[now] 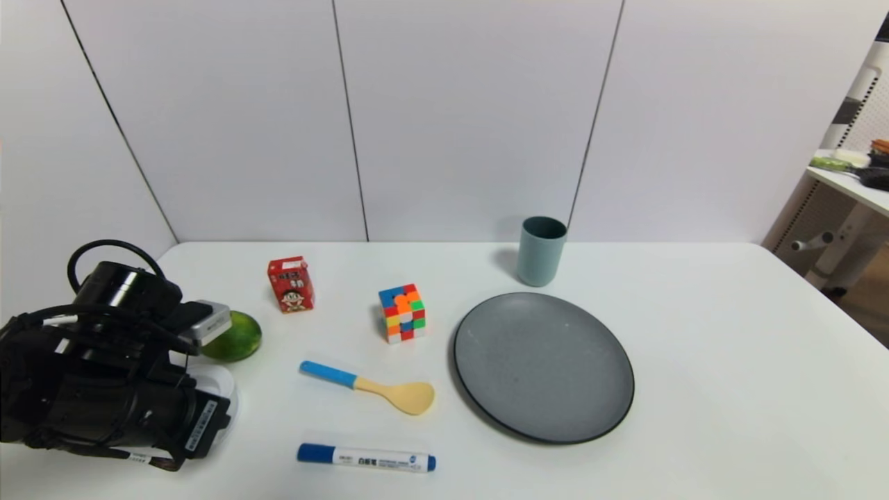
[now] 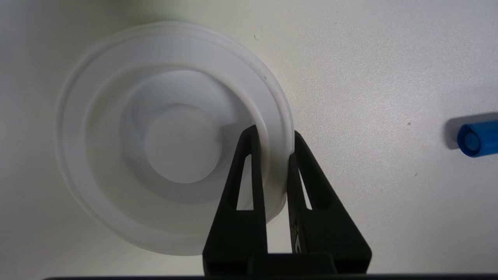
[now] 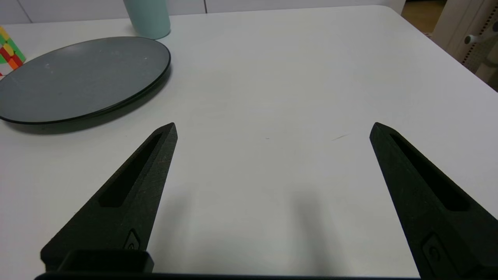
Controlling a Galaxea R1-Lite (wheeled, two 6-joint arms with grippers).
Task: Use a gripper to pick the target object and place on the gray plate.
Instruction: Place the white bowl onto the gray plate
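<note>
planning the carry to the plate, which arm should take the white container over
Left. The left gripper already pinches the white container's rim between its fingers. The right gripper is open over bare table beside the gray plate.

Cup [image 1: 541, 250] behind plate [image 1: 544, 367]; cube [image 1: 402, 313] left of plate; spoon [image 1: 369, 386] behind marker [image 1: 366, 458].

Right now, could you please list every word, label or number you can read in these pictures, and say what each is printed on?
None can be read with confidence.
Red carton: pale characters above a cartoon face, too small to read.
Blue marker: dark print on its white barrel, too blurred to read.
Left gripper, shut on the white container: white stickers on the arm, print too small.
Right gripper: no text.
</note>
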